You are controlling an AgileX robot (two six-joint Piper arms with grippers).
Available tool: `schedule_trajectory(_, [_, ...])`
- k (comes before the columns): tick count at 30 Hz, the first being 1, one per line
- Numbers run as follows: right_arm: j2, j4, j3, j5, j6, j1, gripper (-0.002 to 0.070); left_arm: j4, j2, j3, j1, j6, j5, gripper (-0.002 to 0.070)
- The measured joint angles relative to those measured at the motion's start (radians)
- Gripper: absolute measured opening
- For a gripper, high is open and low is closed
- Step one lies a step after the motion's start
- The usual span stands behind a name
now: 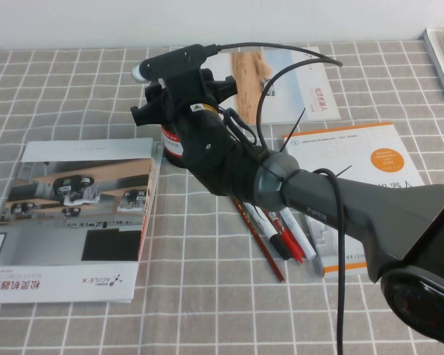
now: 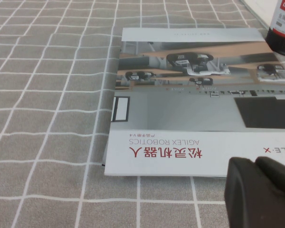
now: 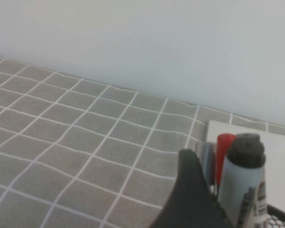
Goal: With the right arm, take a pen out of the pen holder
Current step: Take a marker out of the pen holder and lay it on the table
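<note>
Left pincer (image 2: 257,190): closed, empty, low in front of the near booklet (image 1: 74,214). Loose pens (image 1: 285,238): lying on the desk (image 1: 207,310) under the right forearm. Right pincer (image 1: 176,118): farther back, over the pen holder (image 1: 169,146), wide open, nothing gripped; a grey marker (image 3: 242,175) stands in the holder just beside one finger (image 3: 190,185). Handling advice: centre on one barrel, close below the cap, lift straight up

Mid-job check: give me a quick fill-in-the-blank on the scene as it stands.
The pen holder, under the right gripper, stands to the robot's ___ of the loose pens.
The left gripper hangs at the edge of the booklet reading AGILEX ___.
Beside the grey marker stands a ___ cap.
Missing: left; ROBOTICS; red.
</note>
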Motion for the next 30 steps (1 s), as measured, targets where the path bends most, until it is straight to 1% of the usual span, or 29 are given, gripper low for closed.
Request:
schedule_trajectory(19, [0.022,0.015,0.0,0.0,-0.002,-0.001,0.038,0.0,0.0,0.0,0.0,0.0,0.0,-0.0005])
schedule_trajectory(30, [0.053,0.022,-0.048,0.012,-0.002,-0.011,0.038,0.0,0.0,0.0,0.0,0.0,0.0,-0.0005])
